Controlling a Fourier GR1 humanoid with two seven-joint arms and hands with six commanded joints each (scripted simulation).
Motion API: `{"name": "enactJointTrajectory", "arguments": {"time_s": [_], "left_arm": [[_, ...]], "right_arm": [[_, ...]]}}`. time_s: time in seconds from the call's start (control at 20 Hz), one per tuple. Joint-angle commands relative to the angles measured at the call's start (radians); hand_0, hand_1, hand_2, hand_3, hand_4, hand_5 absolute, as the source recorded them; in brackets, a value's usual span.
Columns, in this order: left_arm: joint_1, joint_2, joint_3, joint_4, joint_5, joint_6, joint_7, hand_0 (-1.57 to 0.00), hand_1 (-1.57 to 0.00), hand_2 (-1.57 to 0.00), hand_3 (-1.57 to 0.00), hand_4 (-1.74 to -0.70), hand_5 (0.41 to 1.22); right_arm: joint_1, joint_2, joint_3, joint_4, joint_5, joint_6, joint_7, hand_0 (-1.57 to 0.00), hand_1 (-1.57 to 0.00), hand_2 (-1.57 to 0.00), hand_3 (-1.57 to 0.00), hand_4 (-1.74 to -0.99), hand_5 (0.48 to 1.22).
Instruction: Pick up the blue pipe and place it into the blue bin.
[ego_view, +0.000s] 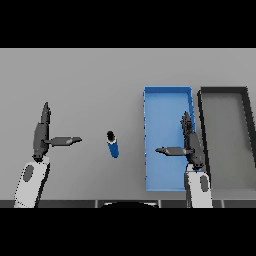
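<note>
Two bins sit on the right side of the grey table (90, 75), and between them and the left arm lies one small object — the blue pipe (113, 145). It rests on the bare tabletop near the middle of the view, a short blue cylinder with a dark end pointing away from the robot, lying just left of the blue bin (167, 92) and not touching it. Nothing lies between the pipe and that bin's near wall; the stretch of table around it is plain grey.

Over on the left, the left hand (42, 134) is above the table, fingers straight and pointing away, thumb stuck out sideways toward the pipe — released, holding nothing, and well clear of the pipe. The right hand (191, 144) is in the same pose, fingers straight, thumb out to its left, also holding nothing. It shows over the right edge of the blue bin, its thumb over the bin's floor.

Now the containers. The blue bin is a long rectangular tray with low walls, and apart from the hand showing over it nothing shows inside. Just beside it on the right stands the dark bin (224, 90), black-rimmed with a grey floor, nothing visible in it either.
</note>
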Motion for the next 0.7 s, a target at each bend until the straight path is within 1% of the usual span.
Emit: {"name": "enactJointTrajectory", "arguments": {"time_s": [0.0,0.25,0.3,0.35,0.4,0.5,0.6,0.65], "left_arm": [[0.000,0.000,0.001,0.000,0.000,0.000,-0.004,0.00,0.00,0.00,0.00,-1.01,0.586],[-0.006,-0.001,-0.002,0.007,-0.003,-0.004,-0.010,0.00,0.00,0.00,0.00,-1.01,0.586],[0.029,0.059,-0.037,-0.008,-0.017,-0.103,-0.079,0.00,0.00,0.00,0.00,-1.01,0.586],[0.054,0.109,-0.046,-0.012,-0.015,-0.171,-0.114,0.00,0.00,0.00,0.00,-1.01,0.588],[0.062,0.138,-0.049,-0.012,-0.014,-0.207,-0.123,0.00,0.00,0.00,0.00,-1.01,0.588],[0.062,0.169,-0.058,-0.014,-0.016,-0.252,-0.141,0.00,0.00,0.00,0.00,-1.01,0.589],[0.065,0.168,-0.066,-0.022,-0.016,-0.263,-0.151,0.00,0.00,0.00,0.00,-1.01,0.587],[0.075,0.173,-0.067,-0.030,-0.008,-0.277,-0.166,0.00,0.00,0.00,0.00,-1.01,0.589]], "right_arm": [[-0.001,0.000,0.000,0.000,0.000,-0.001,0.000,0.00,0.00,0.00,0.00,-1.222,0.603],[-0.006,0.002,-0.003,0.006,-0.002,-0.004,0.008,0.00,0.00,0.00,0.00,-1.222,0.603],[0.026,-0.056,0.026,-0.022,0.054,0.022,-0.052,0.00,0.00,0.00,0.00,-1.222,0.603],[0.045,-0.087,0.044,-0.047,0.070,0.048,-0.080,0.00,0.00,0.00,0.00,-1.227,0.603],[0.065,-0.099,0.064,-0.068,0.098,0.052,-0.091,0.00,0.00,0.00,0.00,-1.230,0.601],[0.078,-0.122,0.078,-0.096,0.111,0.069,-0.074,0.00,0.00,0.00,0.00,-1.232,0.599],[0.092,-0.121,0.090,-0.125,0.121,0.067,-0.065,0.00,0.00,0.00,0.00,-1.230,0.595],[0.087,-0.128,0.083,-0.118,0.119,0.067,-0.048,0.00,0.00,0.00,0.00,-1.226,0.593]]}}
